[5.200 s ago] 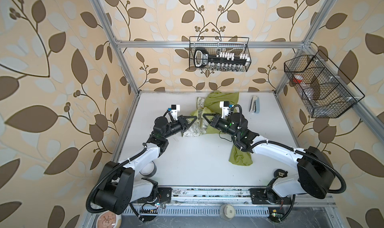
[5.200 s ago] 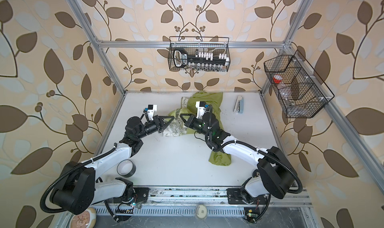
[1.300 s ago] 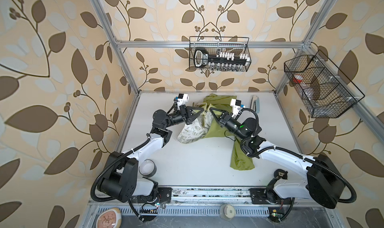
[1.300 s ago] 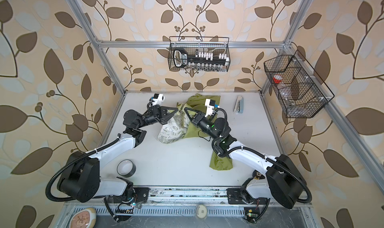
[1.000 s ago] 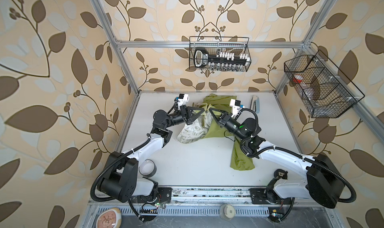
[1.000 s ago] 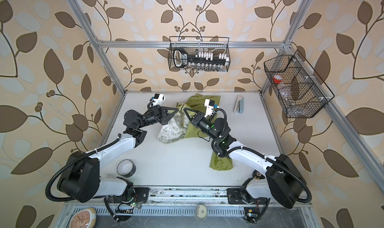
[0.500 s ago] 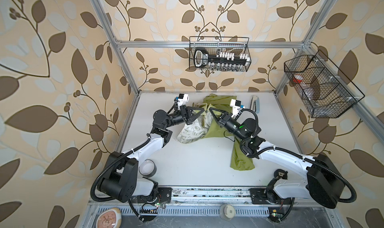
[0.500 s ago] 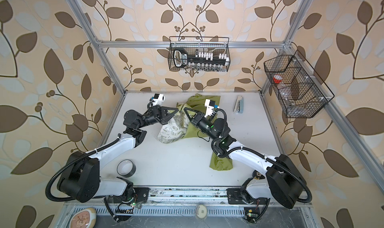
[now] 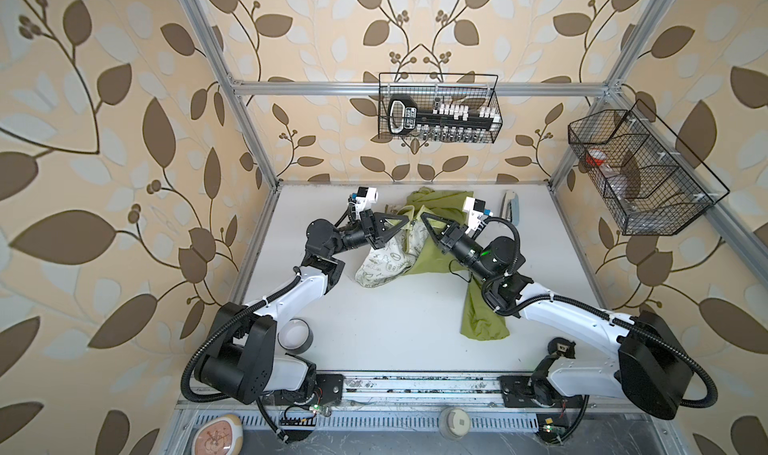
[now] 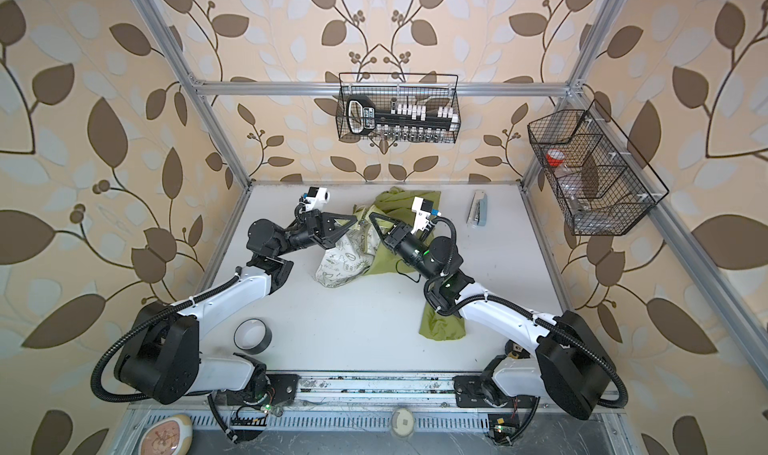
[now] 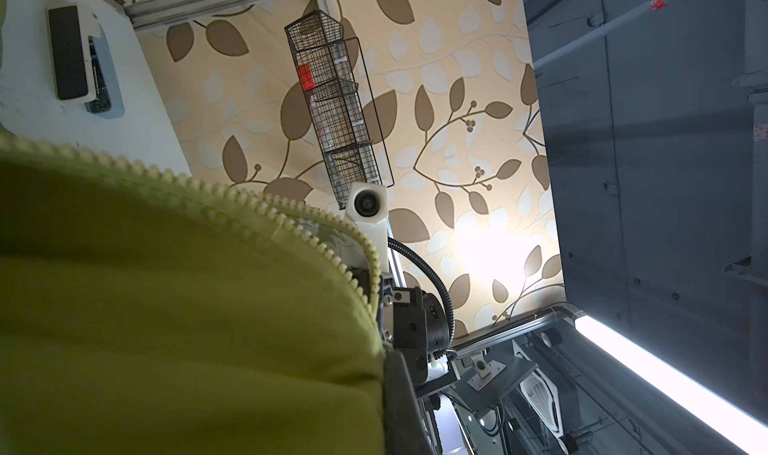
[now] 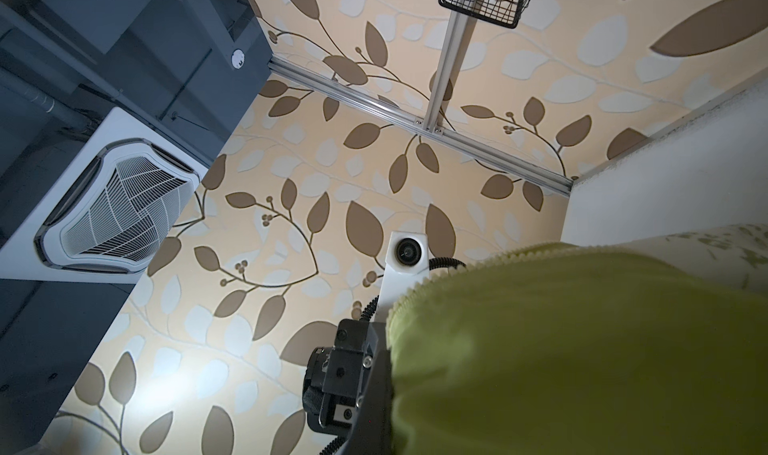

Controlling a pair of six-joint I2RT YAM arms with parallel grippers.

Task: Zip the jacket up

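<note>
The lime-green jacket [image 9: 436,249] [image 10: 384,262] lies at the far middle of the white table, its cream patterned lining [image 9: 382,264] turned out and one sleeve [image 9: 482,316] trailing toward the front. My left gripper [image 9: 409,221] [image 10: 355,219] and right gripper [image 9: 422,215] [image 10: 371,216] meet tip to tip above it, each shut on a front edge and holding it raised. In the left wrist view green fabric [image 11: 166,307] with zipper teeth [image 11: 291,220] covers the jaws beside one dark finger [image 11: 401,403]. The right wrist view shows the same: fabric [image 12: 582,349], teeth [image 12: 457,272], finger [image 12: 374,411].
A stapler [image 9: 512,208] lies at the far right of the table. A tape roll [image 9: 293,335] sits near the left arm's base. Wire baskets hang on the back wall [image 9: 438,118] and the right wall [image 9: 640,174].
Since about five seconds ago both grippers have moved toward the back wall, lifting the jacket's front edges. Over the last second nothing has visibly moved.
</note>
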